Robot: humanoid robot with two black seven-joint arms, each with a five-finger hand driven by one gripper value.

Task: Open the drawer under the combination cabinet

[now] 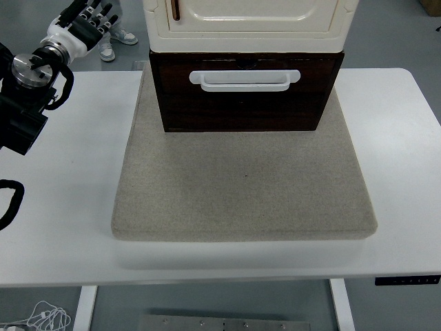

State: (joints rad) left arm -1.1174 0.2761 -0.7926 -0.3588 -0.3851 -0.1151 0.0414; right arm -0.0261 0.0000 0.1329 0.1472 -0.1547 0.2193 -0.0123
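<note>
So the robot's left arm comes in from the left edge around 10 o'clock, bent upward, with the black-and-white five-fingered left hand (88, 22) raised past the far left corner of the white table (62, 207). Its fingers look loosely spread and relaxed, wrapped around nothing and touching nothing. It's well apart from the cabinet.

Moving right, a thick beige felt-like square pad (244, 189) sits in the middle of the table. At 12 o'clock on that pad stands the cream-coloured combination cabinet (248, 24), and right underneath it is the dark brown wooden drawer (244, 103) with a white bar-shaped handle (244, 81) across its front. The drawer front sits flush with the cabinet above it.
</note>
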